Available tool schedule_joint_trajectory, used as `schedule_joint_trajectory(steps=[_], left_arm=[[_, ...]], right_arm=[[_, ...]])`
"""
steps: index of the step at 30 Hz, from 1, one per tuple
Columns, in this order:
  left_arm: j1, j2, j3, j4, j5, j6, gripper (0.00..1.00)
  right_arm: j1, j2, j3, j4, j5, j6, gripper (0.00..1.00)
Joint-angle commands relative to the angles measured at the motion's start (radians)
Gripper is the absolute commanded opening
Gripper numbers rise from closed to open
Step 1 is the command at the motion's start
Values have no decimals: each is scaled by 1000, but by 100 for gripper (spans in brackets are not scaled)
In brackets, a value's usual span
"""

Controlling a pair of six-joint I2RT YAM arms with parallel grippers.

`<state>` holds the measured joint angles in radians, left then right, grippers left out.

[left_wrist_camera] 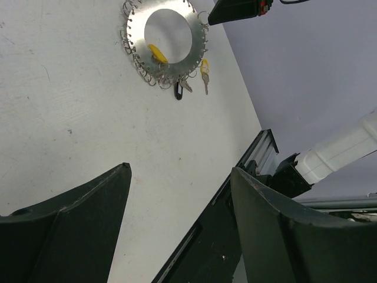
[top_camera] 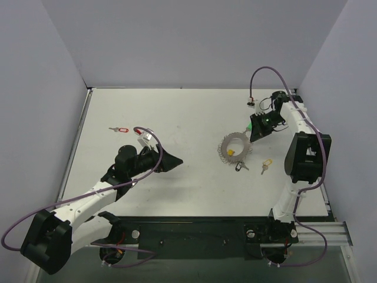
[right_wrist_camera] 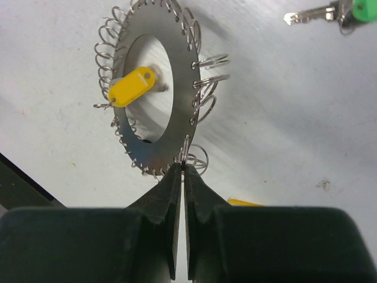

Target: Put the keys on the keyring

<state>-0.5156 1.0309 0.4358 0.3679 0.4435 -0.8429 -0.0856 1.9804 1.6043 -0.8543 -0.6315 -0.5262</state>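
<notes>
The keyring (top_camera: 224,147) is a flat silver disc with a hollow centre and small wire loops round its rim. My right gripper (right_wrist_camera: 183,168) is shut on one loop at its edge, and the keyring (right_wrist_camera: 177,76) stands tilted. A yellow-headed key (right_wrist_camera: 131,86) sits in the hole. A green-headed key (right_wrist_camera: 330,12) lies beyond. By the keyring (left_wrist_camera: 135,35) lie a dark-headed key (left_wrist_camera: 178,89) and another yellow one (left_wrist_camera: 204,68). A red-headed key (top_camera: 122,129) lies far left. My left gripper (top_camera: 177,160) hovers open and holds nothing, well left of the keyring.
A black rail (top_camera: 194,236) runs along the table's near edge between the arm bases. Grey walls close in the table on the left, back and right. A small connector on a purple cable (top_camera: 251,103) hangs near the right arm.
</notes>
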Motion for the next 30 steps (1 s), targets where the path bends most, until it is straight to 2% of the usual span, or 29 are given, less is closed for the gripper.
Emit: schedule_joint_trajectory(steps=[1,12,17,25,30], left_arm=[[-4,-11,30,92,41,57,78],[-4,-81,99,85,78,332,72],[-4,-117,127,111,142,488,71],[-9,-54,173,264,265,547,61],[-69,24,187,333,282,564,59]], right_arm=[[76,-126,-32,6,59,-54,0],[236,-293,-40,14,111,-109,0],[314,-351,-1,-44,118,-158,0],[454,-436,46,-118,90,-199,0],[486,-485,22,-117,1,-190,0]])
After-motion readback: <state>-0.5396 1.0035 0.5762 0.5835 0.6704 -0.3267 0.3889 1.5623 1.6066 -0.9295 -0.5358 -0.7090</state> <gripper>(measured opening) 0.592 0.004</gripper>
